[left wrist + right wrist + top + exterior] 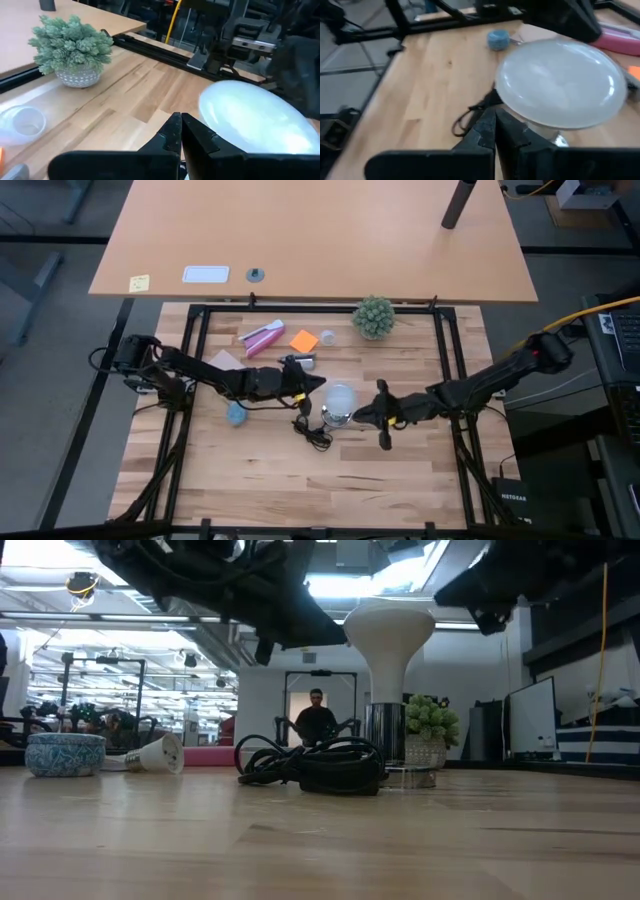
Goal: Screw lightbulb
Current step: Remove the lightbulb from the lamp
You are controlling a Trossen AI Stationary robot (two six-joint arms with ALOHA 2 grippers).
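1. Lightbulb [341,398] upright near table centre, dome up, narrow end seated in the shiny metal socket [385,734]; long axis vertical in the low view.
2. Black cord [312,764] coiled on the wood just beside the socket, toward the table's front edge.
3. Left gripper [314,384] just beside the dome on its left, held above the table; fingers pressed together, nothing between them in the left wrist view.
4. Right gripper [380,413] just beside the dome on its right, likewise off the table; fingers pressed together and empty in the right wrist view.
5. Dome [252,120] lies straight ahead of the left fingertips and slightly to one side; from the right wrist, dome [561,82] fills the space directly past the tips.
6. Both grippers about equally close, facing each other across the bulb; left perhaps a touch nearer.
7. Likely need: spread fingers before closing around the dome, then turn about the vertical axis, other gripper steadying the socket.
8. Green plant ball [374,316] well apart, toward the table's rear.
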